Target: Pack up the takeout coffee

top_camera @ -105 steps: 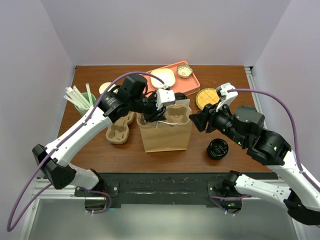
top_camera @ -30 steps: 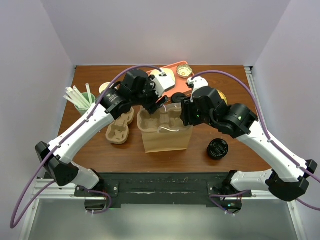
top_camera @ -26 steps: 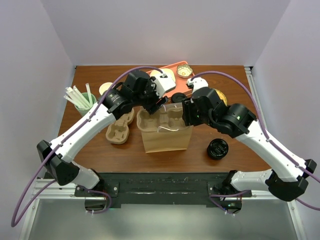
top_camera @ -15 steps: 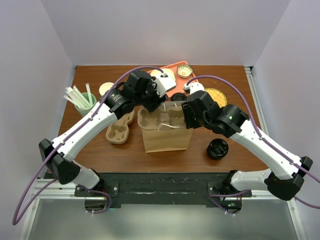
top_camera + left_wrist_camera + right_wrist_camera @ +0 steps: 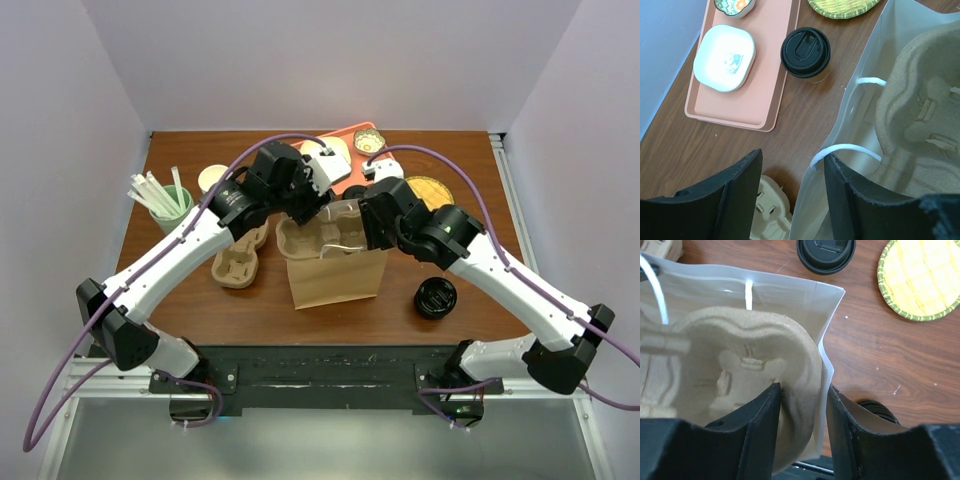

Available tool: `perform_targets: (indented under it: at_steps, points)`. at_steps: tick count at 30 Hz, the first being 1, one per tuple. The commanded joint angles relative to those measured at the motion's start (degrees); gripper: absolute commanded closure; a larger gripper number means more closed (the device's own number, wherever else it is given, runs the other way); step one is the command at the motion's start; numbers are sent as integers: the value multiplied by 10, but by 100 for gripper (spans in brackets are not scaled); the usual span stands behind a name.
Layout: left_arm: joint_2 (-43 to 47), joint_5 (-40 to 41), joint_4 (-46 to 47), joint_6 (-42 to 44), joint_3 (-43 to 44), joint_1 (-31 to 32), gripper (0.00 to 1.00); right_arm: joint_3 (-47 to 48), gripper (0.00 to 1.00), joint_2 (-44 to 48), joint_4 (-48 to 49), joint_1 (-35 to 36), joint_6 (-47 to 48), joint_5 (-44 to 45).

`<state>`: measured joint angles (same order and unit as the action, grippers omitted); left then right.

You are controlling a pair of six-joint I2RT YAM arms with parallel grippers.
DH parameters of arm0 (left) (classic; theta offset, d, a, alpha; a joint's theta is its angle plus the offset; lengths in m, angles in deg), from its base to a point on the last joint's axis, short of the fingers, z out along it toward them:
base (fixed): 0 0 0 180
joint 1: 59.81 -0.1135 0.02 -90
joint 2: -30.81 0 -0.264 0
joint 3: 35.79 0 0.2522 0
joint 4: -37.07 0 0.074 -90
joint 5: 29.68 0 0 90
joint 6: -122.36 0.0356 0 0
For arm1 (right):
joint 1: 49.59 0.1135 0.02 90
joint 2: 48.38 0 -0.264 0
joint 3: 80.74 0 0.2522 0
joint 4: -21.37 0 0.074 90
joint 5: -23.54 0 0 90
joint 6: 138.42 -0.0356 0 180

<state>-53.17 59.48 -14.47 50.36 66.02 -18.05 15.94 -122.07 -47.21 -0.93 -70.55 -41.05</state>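
The takeout coffee (image 5: 805,52), a small cup with a black lid, stands on the table beside the pink tray and behind the brown paper bag (image 5: 335,280). It also shows in the right wrist view (image 5: 826,250) and is partly visible between the arms in the top view. A pulp cup carrier (image 5: 315,237) sits in the bag's mouth. My left gripper (image 5: 792,195) is open astride the bag's left wall by a white handle. My right gripper (image 5: 804,425) is part open astride the carrier's rim (image 5: 800,385) together with the bag's right wall.
A pink tray (image 5: 385,160) with small dishes lies at the back. A woven yellow coaster (image 5: 432,190) lies to the right. A squat black round piece (image 5: 436,297) sits front right. A second carrier (image 5: 238,262), a straw cup (image 5: 165,200) and cream cups (image 5: 212,178) stand left.
My right arm came in from the right and went astride the bag's right edge and carrier rim. My left gripper let go of the carrier, which now sits lower in the bag's mouth.
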Motion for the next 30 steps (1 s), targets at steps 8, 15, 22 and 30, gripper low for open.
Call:
perform_targets:
  at_steps: [8, 15, 22, 30]
  points:
    - [37, -11, 22, 0, -29, -1, 60, 34, 61, -16, 51, -5, 23, 39]
    - [40, -18, 29, -2, -32, -1, 65, 0, 61, -18, 76, -9, 21, 48]
    - [43, -12, 36, -5, -38, -2, 53, 11, 57, -31, 93, -12, 37, 61]
    - [35, 7, 41, -15, -35, -2, 46, 15, 60, -43, 130, -16, 65, 63]
